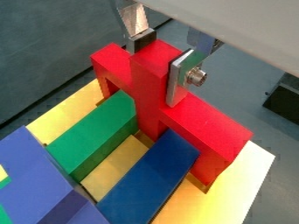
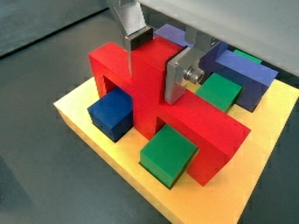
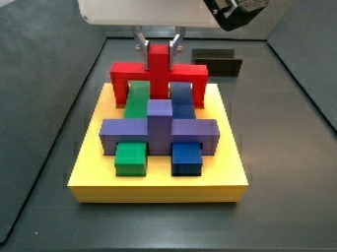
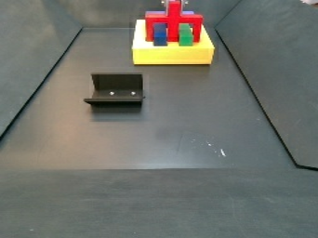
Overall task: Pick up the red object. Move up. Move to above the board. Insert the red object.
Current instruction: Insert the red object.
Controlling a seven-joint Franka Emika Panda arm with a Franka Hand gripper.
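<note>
The red object stands upright at one edge of the yellow board, its two legs down on the slab and straddling a green block and a blue block. My gripper comes down from above and is shut on the red object's centre post, one silver finger plate flat against each side.
A purple cross-shaped block lies across the board near its other end, with the ends of the same green and blue blocks beyond it. The dark fixture stands on the grey floor away from the board. Dark walls enclose the floor.
</note>
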